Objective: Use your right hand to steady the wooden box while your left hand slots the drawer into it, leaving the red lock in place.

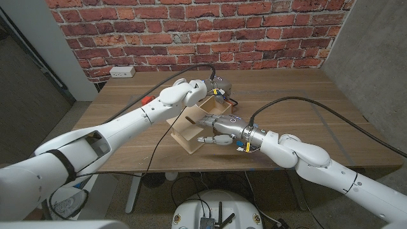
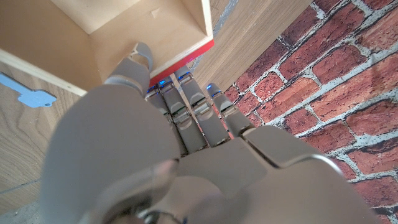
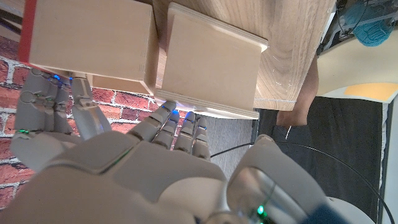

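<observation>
Left hand (image 1: 205,89) grips the drawer (image 2: 134,28) at its red-edged end, its open mouth just beyond the fingertips, while right hand (image 1: 219,124), fingers spread, presses the wooden box (image 1: 191,130) sitting directly ahead, drawer alongside it.

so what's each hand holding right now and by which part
The left hand grips the drawer by its red-edged end. The right hand presses its fingers against the wooden box's top, steadying rather than gripping.

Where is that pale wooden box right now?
In the head view, the pale wooden box sits mid-table near the front edge, with the left hand behind it and the right hand on its top.
</observation>
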Tool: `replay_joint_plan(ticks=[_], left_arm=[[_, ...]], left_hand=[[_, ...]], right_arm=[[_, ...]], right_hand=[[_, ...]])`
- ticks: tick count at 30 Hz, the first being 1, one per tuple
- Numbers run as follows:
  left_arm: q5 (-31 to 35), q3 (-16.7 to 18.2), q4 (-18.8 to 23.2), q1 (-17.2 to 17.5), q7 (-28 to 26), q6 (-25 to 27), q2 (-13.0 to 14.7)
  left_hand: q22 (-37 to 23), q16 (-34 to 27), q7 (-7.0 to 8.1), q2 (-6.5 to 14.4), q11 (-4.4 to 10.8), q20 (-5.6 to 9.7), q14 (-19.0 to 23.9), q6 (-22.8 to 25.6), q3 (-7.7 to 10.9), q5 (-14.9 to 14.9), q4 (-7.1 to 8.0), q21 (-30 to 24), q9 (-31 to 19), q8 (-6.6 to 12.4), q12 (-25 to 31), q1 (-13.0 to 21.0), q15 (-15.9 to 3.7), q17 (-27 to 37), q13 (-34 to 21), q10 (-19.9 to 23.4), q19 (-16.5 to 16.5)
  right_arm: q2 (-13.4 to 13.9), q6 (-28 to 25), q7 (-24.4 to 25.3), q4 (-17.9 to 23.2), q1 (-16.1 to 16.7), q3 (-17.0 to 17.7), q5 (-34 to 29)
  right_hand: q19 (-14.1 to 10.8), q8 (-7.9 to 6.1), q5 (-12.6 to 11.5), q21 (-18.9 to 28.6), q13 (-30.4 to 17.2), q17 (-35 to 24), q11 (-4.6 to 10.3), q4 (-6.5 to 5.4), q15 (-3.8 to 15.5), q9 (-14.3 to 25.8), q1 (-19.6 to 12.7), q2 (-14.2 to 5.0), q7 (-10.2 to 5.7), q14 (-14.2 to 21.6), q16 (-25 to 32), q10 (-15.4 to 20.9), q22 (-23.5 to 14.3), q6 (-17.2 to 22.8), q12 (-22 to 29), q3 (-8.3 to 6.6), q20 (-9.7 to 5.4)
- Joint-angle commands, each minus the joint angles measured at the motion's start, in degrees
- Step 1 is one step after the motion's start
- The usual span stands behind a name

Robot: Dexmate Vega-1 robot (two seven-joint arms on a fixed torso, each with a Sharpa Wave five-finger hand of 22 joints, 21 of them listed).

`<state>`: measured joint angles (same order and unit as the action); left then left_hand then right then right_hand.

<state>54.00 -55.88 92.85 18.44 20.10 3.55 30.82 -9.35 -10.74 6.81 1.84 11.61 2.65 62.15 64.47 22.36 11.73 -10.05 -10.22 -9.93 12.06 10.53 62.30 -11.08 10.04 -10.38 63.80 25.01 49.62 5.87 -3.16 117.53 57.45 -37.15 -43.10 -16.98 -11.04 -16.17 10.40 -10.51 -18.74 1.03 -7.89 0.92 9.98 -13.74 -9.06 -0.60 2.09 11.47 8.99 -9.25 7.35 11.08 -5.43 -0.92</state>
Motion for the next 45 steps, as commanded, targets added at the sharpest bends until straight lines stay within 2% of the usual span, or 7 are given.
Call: replay_joint_plan(ticks=[1,26,45], left_arm=[[-1.8,-0.2,-1.7,-1.6,1.4,-2.0,-0.1],[-2.8,-1.0,-3.3,-3.4,2.5,-3.2,-0.5],[-2.4,-0.8,-1.9,-2.6,2.8,-3.1,0.2]], left_hand=[[-0.2,-0.4,-0.54,2.5,-0.08,8.68,0.5,1.3,0.1,0.5,0.11,-0.4,-0.9,0.44,0.3,2.2,-2.9,0.2,-0.2,0.6,0.3],[-0.2,-0.4,-0.54,2.5,-0.07,8.67,0.6,1.3,0.03,0.5,0.13,-0.4,-0.9,0.37,0.2,2.2,-2.91,0.2,-0.2,0.7,0.5],[-0.2,-0.3,-0.57,2.6,-0.04,8.73,0.6,1.3,0.02,0.5,0.13,-0.4,-0.9,0.34,0.2,2.2,-2.9,0.2,-0.2,0.7,0.6]], right_arm=[[-0.3,0.0,-0.3,-0.3,-0.4,-0.2,0.2],[-0.8,-0.5,-0.2,-0.8,-0.7,-0.7,0.5],[-0.5,-0.3,0.4,-0.7,-0.8,-0.8,-0.4]], right_hand=[[-0.5,-0.33,-0.4,0.3,-0.3,-0.1,-0.07,-0.37,-0.03,0.3,-0.3,-0.53,-0.07,0.7,0.4,0.5,-0.3,0.5,0.2,0.04,-0.04],[-0.5,-0.33,-0.4,0.3,-0.3,-0.1,-0.07,-0.37,-0.03,0.3,-0.3,-0.53,-0.07,0.7,0.4,0.5,-0.3,0.5,0.2,0.04,-0.04],[-0.5,-0.33,-0.4,0.3,-0.3,-0.1,-0.07,-0.37,-0.03,0.3,-0.3,-0.53,-0.07,0.7,0.4,0.5,-0.3,0.5,0.2,0.04,-0.04]])
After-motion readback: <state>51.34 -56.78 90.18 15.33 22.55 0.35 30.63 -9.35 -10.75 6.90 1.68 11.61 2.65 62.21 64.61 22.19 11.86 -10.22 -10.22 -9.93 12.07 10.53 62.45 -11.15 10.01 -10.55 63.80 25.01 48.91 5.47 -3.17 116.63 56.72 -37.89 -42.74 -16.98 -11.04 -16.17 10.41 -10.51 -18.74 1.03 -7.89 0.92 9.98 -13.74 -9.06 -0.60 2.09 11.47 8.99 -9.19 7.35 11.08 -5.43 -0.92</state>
